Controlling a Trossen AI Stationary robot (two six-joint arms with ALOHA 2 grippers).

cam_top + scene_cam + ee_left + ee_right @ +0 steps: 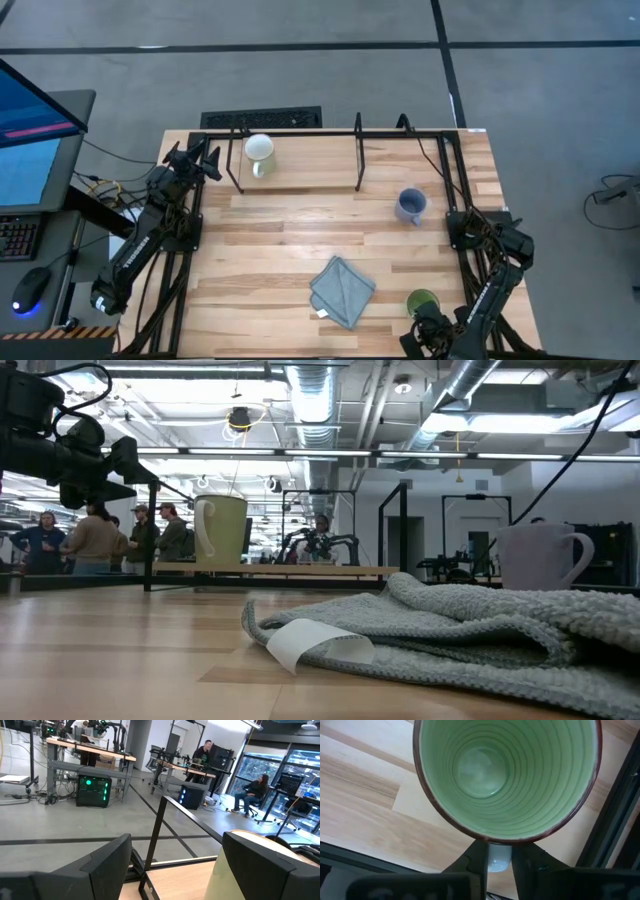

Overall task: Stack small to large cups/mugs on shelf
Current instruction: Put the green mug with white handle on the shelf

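We see the right gripper (499, 862) narrowed onto the handle of the green mug (422, 301), lower right of the high view; full clamp seems likely but unclear. Glazed ceramic: rigid, slippery, chippable, so handle is the hold. Left gripper (205, 160) wide, upper left.

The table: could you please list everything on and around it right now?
White mug: one, cream, on the shelf.
Blue-grey mug: one, on the table right of centre.
Green mug: one, green inside, near right corner.
Shelf: one, black frame, far edge.
Cloth: one, grey-blue, folded, near centre.
Table: one, light wood.
People: several, in the room behind.
Left hand: open, beside the white mug.
Right hand: closing on the green mug's handle.
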